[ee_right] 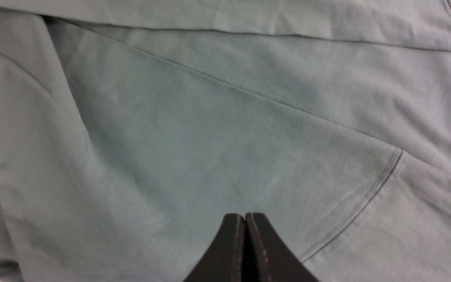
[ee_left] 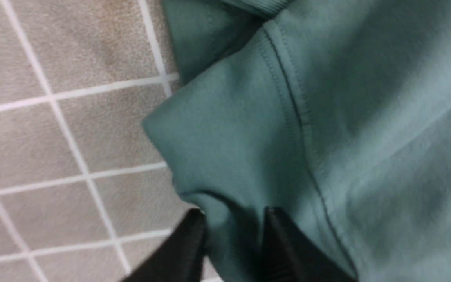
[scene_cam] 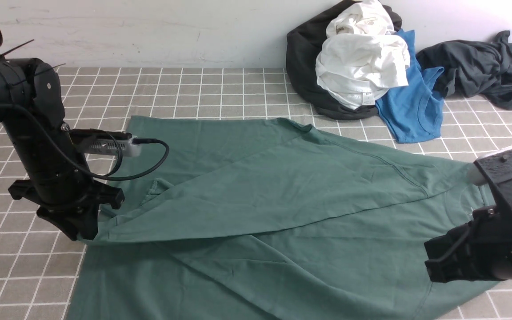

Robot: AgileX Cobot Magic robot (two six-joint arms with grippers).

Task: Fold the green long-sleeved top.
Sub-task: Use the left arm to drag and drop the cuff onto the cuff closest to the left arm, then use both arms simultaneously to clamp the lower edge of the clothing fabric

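We had the green top (scene_cam: 256, 191) spread across the gridded table (scene_cam: 29, 249), its near part running out of the front view's lower edge. A broad piece of it lay folded over the rest, its edge slanting from our left gripper (scene_cam: 85, 233) toward the right side. Creases ran through the cloth below that edge.

Our left gripper was pointed down at the top's left side, its jaws apart, with a ridge of cloth showing between them; we could not tell whether either finger pressed on it. We held our right gripper (ee_right: 245, 217) shut, with nothing between its tips, over the top's right part; it was not touching the cloth.

Toward the wall (scene_cam: 149, 33), on the right, sat a black garment (scene_cam: 302, 58) with white clothes (scene_cam: 362, 62) on it. The blue top (scene_cam: 416, 102) lay beside them, and the dark grey garment (scene_cam: 482, 66) was farther right.
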